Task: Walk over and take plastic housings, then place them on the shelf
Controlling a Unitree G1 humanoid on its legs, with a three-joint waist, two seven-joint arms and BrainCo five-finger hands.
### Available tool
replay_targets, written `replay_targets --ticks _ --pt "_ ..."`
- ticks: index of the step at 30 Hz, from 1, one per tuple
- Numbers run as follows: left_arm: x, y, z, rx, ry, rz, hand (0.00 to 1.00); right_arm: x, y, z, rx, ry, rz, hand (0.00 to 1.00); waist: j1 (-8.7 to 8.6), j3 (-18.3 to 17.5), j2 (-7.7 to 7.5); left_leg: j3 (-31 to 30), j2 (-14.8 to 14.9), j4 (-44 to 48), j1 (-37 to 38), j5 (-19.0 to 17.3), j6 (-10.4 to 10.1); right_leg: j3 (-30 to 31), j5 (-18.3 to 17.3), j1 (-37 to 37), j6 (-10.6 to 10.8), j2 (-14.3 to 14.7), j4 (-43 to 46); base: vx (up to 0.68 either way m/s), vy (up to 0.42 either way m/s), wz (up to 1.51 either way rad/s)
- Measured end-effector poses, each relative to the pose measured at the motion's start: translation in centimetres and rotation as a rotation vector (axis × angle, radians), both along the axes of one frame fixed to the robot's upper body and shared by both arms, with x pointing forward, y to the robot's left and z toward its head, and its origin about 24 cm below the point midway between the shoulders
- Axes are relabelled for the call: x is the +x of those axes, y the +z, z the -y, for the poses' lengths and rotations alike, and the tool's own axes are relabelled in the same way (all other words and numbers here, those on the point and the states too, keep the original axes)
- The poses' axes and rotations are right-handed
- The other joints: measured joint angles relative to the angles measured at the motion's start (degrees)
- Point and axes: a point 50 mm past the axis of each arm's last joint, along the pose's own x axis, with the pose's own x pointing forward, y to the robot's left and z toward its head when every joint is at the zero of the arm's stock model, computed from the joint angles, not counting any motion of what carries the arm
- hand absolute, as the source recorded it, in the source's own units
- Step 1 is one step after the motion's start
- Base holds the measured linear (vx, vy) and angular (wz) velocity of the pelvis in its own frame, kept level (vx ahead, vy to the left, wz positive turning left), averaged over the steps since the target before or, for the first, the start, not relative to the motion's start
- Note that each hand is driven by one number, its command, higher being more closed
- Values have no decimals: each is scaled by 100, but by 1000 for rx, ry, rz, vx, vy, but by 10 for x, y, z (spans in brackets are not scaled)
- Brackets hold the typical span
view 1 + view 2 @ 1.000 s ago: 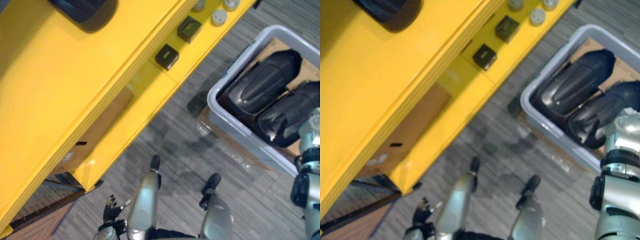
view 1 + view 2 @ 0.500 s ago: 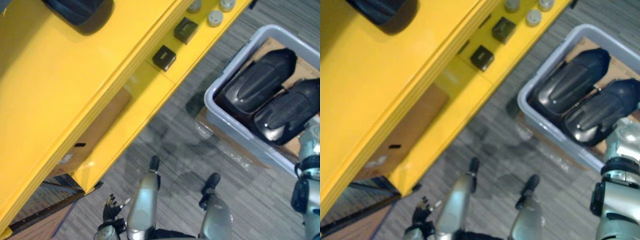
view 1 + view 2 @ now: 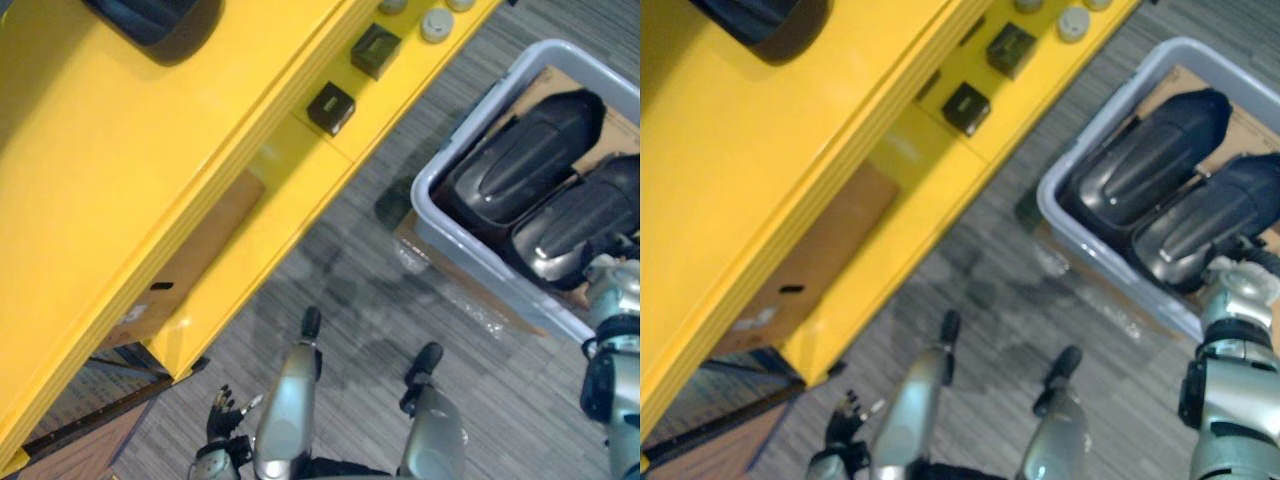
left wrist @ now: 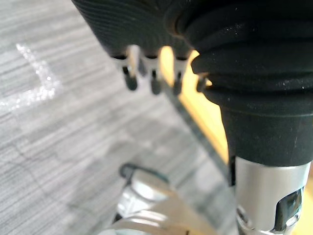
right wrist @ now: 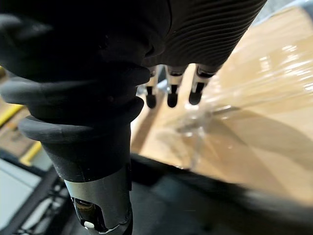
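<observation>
by bin [image 3: 472, 260] rim, right hand [image 5: 171, 98] fingers [image 5: 195, 93] slack, empty (left hand [image 3: 222, 418] too), open carpet [image 3: 350, 290] beside shelf [image 3: 120, 150]

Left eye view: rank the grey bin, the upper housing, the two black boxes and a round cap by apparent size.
Largest first:
grey bin
upper housing
black boxes, which look alike, so unranked between them
round cap, smallest, though it sits farther away

No text, number or sign can be read. A pale label [image 3: 132, 316] is seen on the cardboard box [image 3: 205, 250] under the yellow shelf [image 3: 110, 170]; its print is illegible.
</observation>
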Motion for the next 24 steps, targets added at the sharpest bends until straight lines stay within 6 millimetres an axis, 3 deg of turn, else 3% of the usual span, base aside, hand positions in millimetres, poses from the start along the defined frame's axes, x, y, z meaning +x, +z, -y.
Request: replay_targets --ticks 1,12,24 --pt "1 1 0 5 -14 2 0 0 -2 -1 19 -3 0 100 -1 0 0 -29 -2 8 -32 5 -6 -18 -28 -18 6 -3 37 -44 -9 12" --pt "1 1 1 2 -5 -3 0 -13 -21 4 82 -11 -101 100 -4 -6 -16 -89 -50 -110 -11 144 -8 -84 -102 -93 -10 -87 233 -22 -4 3" --pt "15 12 0 28 -53 75 0 -15 -24 2 -7 -5 -348 100 -2 -12 -27 -165 -57 -475 132 408 -50 -151 -154 -90 -52 -98 264 -25 -15 3"
